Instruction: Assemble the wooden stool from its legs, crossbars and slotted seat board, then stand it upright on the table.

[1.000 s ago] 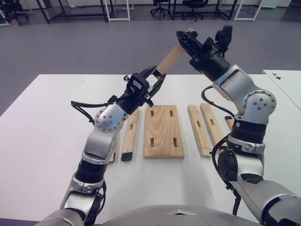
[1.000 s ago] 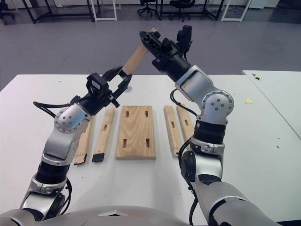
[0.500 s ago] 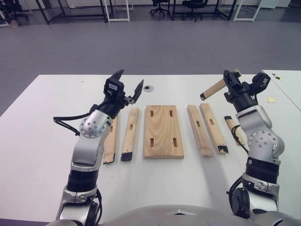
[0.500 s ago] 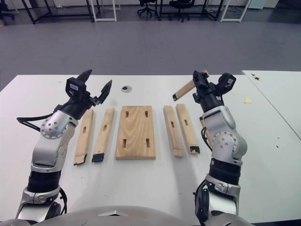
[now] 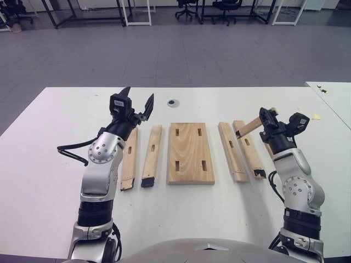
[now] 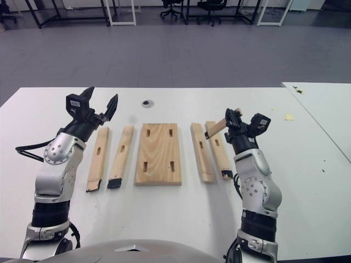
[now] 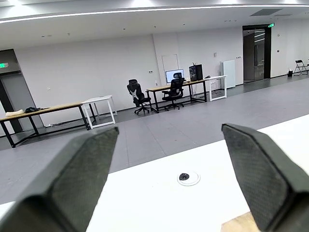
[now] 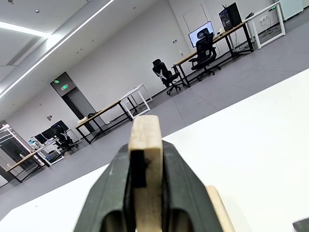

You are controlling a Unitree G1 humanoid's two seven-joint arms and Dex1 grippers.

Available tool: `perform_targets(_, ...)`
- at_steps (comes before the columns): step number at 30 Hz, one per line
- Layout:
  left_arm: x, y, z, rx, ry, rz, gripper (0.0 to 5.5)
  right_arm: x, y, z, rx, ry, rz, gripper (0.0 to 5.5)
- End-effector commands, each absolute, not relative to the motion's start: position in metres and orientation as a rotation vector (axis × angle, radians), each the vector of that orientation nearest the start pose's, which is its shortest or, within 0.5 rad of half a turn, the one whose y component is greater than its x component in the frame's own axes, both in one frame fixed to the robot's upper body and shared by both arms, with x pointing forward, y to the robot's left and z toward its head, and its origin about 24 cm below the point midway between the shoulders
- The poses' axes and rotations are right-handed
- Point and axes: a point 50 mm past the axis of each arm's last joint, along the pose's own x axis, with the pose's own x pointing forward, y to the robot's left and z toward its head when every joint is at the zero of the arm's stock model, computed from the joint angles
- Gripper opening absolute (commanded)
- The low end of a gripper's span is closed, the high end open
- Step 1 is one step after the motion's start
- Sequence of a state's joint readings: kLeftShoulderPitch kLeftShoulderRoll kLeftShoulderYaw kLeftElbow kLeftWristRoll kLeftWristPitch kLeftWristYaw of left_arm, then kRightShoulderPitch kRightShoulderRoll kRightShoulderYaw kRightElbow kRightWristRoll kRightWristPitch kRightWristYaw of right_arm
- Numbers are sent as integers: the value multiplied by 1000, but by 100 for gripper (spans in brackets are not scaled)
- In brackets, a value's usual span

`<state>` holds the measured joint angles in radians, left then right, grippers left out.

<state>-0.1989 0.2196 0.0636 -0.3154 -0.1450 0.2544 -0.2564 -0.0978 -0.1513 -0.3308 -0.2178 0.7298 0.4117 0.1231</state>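
On the white table (image 5: 49, 164), the slotted seat board (image 5: 191, 152) is being left flat at the middle, flanked by legs (image 5: 152, 154) in pairs. The crossbar (image 5: 248, 127) is being carried lower than half a second ago, clamped in the right gripper (image 5: 265, 118), its dark end seemingly just above the outer right leg (image 5: 251, 153). The left gripper (image 5: 139, 95), fingers spread wide and empty, is being drawn back leftward.

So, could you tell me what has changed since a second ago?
The left hand let go of the crossbar and drew back left, open. The right hand lowered it, still clamped, over the right-side legs. The seat board and legs stayed put.
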Motion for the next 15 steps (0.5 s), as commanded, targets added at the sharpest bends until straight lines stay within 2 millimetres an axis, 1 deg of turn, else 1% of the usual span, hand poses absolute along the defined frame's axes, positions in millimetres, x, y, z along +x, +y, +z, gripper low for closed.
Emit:
perform_targets(1,274,166,143,129,-226,-279,392,261,-209,95,546,-37,103,40)
perform_targets(4,274,166,143,139,-226,-286,392,263,-206,88,504,-23,114,40)
perform_targets(8,275,165,143,145,-222,-296,392,262,-208,83,451,-21,98,40)
perform_targets(15,274,165,141,156,-214,-306,392,259,-205,70,416,11,105,40)
